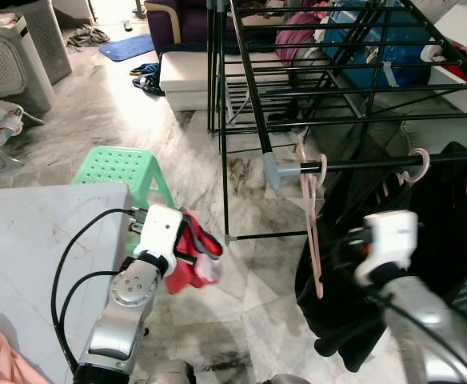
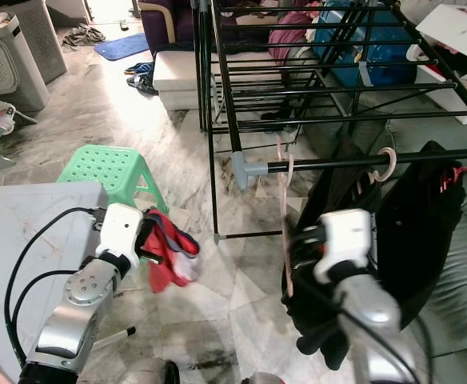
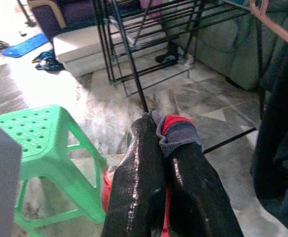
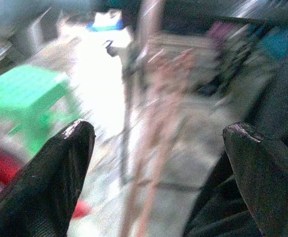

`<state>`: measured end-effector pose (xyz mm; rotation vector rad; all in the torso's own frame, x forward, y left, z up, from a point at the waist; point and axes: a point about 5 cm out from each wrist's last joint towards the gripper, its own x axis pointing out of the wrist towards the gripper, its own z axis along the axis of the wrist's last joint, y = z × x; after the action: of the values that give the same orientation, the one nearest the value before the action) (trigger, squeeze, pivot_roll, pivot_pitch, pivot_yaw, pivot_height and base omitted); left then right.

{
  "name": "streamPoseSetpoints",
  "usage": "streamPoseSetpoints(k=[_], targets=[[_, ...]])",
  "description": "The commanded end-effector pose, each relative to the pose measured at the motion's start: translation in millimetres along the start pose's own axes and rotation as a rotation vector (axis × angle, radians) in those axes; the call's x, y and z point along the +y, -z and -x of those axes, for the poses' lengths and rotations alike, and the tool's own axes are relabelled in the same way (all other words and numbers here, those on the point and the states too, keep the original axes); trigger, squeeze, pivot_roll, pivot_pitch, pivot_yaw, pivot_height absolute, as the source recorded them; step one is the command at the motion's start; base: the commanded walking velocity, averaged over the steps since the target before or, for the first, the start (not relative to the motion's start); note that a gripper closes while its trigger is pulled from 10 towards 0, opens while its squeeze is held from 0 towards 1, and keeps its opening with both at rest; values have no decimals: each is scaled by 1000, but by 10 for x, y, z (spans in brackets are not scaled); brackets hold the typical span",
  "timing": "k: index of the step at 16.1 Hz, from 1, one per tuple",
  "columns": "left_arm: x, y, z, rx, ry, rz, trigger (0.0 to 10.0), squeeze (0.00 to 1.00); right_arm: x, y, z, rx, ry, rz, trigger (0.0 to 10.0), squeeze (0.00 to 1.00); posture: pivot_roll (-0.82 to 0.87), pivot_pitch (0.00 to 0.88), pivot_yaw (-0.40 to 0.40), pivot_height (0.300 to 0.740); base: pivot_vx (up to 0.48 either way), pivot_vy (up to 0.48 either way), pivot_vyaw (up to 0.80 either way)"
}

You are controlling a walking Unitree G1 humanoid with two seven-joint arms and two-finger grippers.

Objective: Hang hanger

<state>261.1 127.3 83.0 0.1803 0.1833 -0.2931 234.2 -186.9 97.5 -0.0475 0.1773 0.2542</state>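
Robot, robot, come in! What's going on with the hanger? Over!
Left gripper shut on red cloth. Right gripper open, at pink hanger. Hanger hooked on rack bar.

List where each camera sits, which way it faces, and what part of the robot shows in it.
Left eye view: on the head, looking forward and down at the drying rack; both silver arms show.
Right eye view: the head's other eye, same scene, same arms.
Left wrist view: on the left wrist, looking along the left gripper, shut on a red and grey cloth, toward the green stool.
Right wrist view: on the right wrist, blurred, looking between the open right gripper at the pink hanger.
Shared: stool, rack and hanger.
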Motion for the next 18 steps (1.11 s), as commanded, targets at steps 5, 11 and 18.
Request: streamPoseSetpoints(k=[5, 11, 18], targets=[[54, -131, -15, -51, 34, -26, 10000, 0, 123, 330, -130, 215, -45, -30, 10000, 0, -5, 32, -14, 740, 0, 0, 0], [24, -133, -28, -51, 55, -27, 10000, 0, -72, 353, -197, 259, 43, -13, 10000, 0, -6, 32, -12, 740, 0, 0, 0], [-7, -139, -35, -47, 84, -29, 10000, 0, -211, 321, -282, 251, 108, 9, 0, 0, -1, 37, -6, 740, 0, 0, 0]])
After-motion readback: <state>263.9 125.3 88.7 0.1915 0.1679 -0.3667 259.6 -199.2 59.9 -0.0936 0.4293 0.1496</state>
